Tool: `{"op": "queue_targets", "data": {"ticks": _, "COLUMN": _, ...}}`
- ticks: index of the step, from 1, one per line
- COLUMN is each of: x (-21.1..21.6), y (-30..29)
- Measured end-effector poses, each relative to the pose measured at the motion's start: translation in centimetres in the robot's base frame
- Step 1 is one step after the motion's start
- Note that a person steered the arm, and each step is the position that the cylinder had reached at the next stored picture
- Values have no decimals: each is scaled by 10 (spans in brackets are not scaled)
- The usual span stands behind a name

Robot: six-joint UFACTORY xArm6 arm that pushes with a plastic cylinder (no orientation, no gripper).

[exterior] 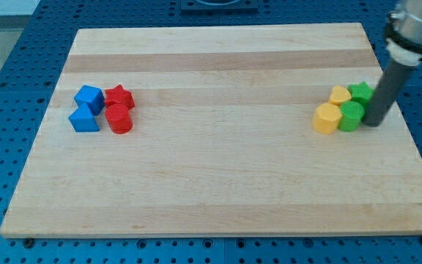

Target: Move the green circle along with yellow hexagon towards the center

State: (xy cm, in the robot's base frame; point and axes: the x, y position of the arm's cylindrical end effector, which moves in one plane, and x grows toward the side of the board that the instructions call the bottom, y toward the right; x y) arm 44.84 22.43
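Far to the left of my tip sit two blue blocks (pixel 85 108) and two red blocks (pixel 118 108). Nearer lie the yellow hexagon (pixel 326 117) and the green circle (pixel 351 116), pressed in line against my tip (pixel 374 122); no claw exists to open or close. Push steadily leftward through both centres. Two yellow, two green on the surface (pixel 218 183).

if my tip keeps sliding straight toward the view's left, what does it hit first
My tip already sits against the green circle, which touches the yellow hexagon beyond it.
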Motion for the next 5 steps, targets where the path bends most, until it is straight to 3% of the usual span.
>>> {"op": "queue_targets", "data": {"ticks": 2, "x": 7, "y": -77}}
{"op": "queue_targets", "data": {"ticks": 3, "x": 10, "y": -80}}
{"op": "queue_targets", "data": {"ticks": 5, "x": 6, "y": 0}}
